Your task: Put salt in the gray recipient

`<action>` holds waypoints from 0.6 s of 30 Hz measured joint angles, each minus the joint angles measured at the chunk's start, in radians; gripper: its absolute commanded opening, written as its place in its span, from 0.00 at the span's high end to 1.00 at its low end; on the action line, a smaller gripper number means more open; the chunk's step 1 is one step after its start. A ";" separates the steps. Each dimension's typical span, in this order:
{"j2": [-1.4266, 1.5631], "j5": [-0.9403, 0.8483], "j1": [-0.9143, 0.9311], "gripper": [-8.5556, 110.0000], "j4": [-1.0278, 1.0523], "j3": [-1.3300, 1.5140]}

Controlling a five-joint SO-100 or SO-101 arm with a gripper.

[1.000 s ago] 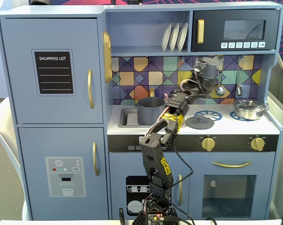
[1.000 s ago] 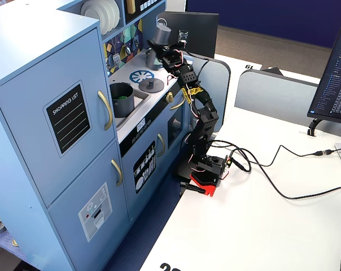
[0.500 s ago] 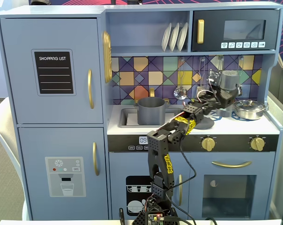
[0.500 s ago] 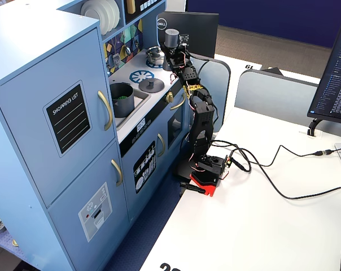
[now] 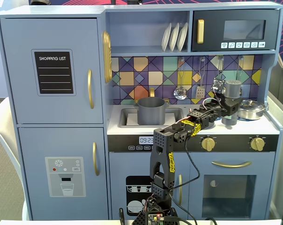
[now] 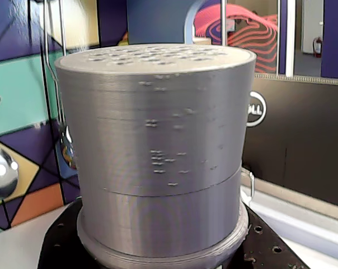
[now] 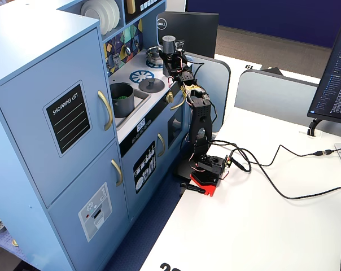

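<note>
While the wrist view fills with the salt (image 6: 158, 151), gray, ridged, its perforated top in sight, only the fixed views place it: upright at the right of the toy kitchen's counter, well right of the pot (image 5: 151, 111) in the sink. The end effector (image 5: 229, 104) is closed on the salt. A side fixed view shows green inside the pot (image 7: 123, 99), a lid (image 7: 150, 84) between pot and salt, and the arm's base on the desk (image 7: 261, 226).

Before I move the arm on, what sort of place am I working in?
Most likely an office desk setup, not a real kitchen: a blue toy play kitchen stands beside a white desk, with a Dell monitor behind the salt.
</note>
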 measured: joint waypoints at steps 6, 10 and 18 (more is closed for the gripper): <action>-0.002 -0.026 0.000 0.93 -0.028 0.061; 0.000 -0.044 0.000 0.90 -0.058 0.089; -0.002 -0.077 0.014 0.43 -0.052 0.146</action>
